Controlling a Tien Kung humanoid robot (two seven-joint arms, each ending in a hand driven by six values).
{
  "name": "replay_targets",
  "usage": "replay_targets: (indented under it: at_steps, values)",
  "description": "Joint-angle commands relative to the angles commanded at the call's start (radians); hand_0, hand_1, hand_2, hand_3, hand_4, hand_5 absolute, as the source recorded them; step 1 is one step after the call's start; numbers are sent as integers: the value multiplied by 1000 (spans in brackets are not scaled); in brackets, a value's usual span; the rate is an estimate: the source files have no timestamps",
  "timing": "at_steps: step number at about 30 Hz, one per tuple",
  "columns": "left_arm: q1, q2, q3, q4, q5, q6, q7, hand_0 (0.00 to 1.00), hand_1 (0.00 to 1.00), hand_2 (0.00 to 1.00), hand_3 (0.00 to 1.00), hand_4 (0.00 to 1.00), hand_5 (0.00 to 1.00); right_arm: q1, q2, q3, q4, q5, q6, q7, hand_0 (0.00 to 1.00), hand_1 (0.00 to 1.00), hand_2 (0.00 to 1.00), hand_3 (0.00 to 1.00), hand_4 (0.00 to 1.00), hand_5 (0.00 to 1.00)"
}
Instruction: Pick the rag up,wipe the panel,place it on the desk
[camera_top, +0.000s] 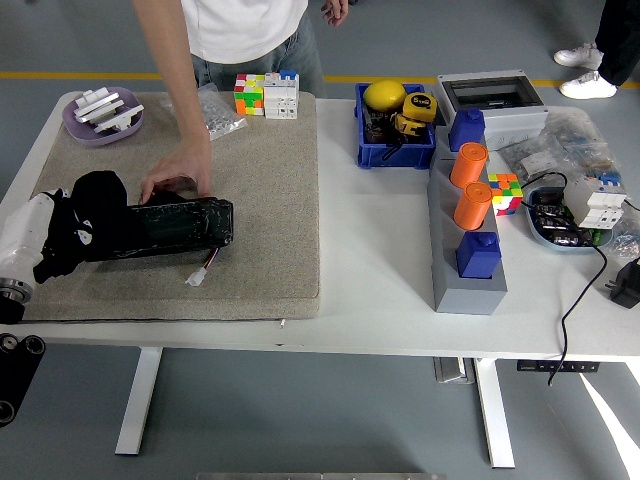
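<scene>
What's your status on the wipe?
Left hand pressing black rag on the panel's left end. Right hand out of view. Person's hand resting on the panel's far edge, near the wiping path.

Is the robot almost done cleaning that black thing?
Not yet, it looks about halfway. Done: the black rag is in the robot's left hand. Happening now: the rag is pressed on the left end of the black panel, while a person's hand rests on the panel's far edge. Left: finishing the wipe and setting the rag down on the desk.
</scene>
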Motion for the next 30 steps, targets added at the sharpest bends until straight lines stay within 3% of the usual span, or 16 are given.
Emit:
replay_targets:
  at_steps: [10,30]
  values:
    - [-25,2,96,-40,4,0,8,261,148,576,379,2,2,1,-5,-25,0,18,2,-1,771,628,676,605,998,557]
    - [-89,-13,309,-59,1,-12,24,262,149,572,380,2,2,1,-12,-20,0,17,10,1,769,628,676,606,998,559]
